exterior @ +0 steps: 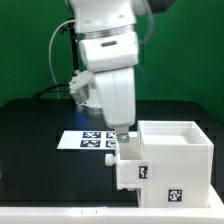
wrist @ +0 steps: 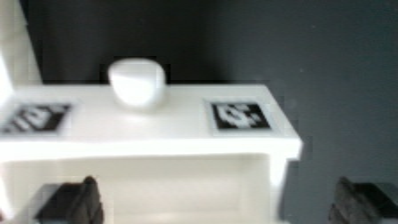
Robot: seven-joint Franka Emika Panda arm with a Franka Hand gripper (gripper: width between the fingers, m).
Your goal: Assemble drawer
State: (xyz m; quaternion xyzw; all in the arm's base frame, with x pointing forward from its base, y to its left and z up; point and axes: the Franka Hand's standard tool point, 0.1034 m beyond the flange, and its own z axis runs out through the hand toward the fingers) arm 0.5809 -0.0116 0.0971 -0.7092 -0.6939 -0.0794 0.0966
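Note:
The drawer, a small white open-topped box with a tag on its face, sticks out of the larger white casing, on the exterior view's left of it. My gripper hangs straight down over the drawer's top edge. In the wrist view the drawer shows a flat face with two tags and a round white knob. My gripper is open and wide. One finger is over the drawer's white inside and the other is over the dark table beyond its side. It holds nothing.
The marker board lies flat on the table behind the drawer, partly hidden by my arm. The casing carries a tag on its front. A white edge shows at the side of the wrist view. Cables hang behind the arm.

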